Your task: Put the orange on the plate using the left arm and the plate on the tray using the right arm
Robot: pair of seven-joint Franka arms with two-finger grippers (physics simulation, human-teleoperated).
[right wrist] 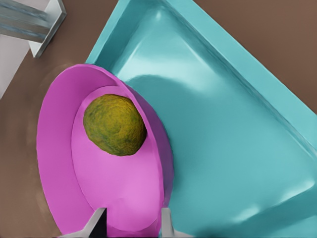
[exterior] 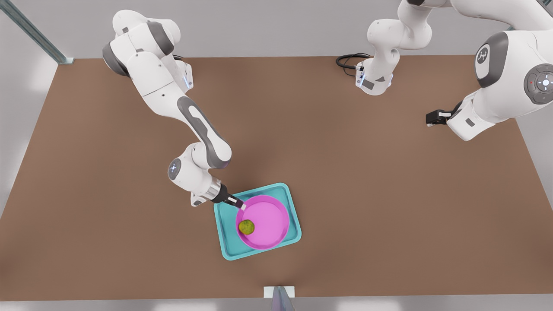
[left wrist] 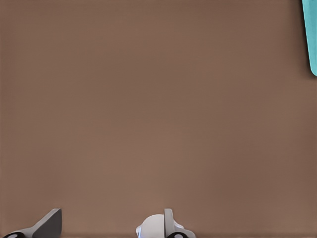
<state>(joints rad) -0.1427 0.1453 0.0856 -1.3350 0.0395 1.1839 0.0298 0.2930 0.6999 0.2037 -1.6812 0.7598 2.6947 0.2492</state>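
Note:
The magenta plate (exterior: 270,216) is held above the turquoise tray (exterior: 224,248), and the orange (exterior: 246,226) rests in the plate on the side toward the front view's left. My right gripper (exterior: 242,206) reaches in from the front view's left and is shut on the plate's rim. In the right wrist view its fingertips (right wrist: 99,224) straddle the rim of the plate (right wrist: 64,148), with the orange (right wrist: 114,125) just beyond and the tray (right wrist: 237,148) underneath. My left gripper (exterior: 434,117) hangs open at the front view's right, far from the tray; its wrist view shows the gripper (left wrist: 109,225) over bare table with a tray corner (left wrist: 311,34).
A metal post bracket (exterior: 279,297) stands at the table's near edge, close to the tray, and appears as a bracket (right wrist: 34,25) in the right wrist view. A black cable (exterior: 349,60) lies by the arm base (exterior: 373,80) at the back. Bare brown table surrounds the tray.

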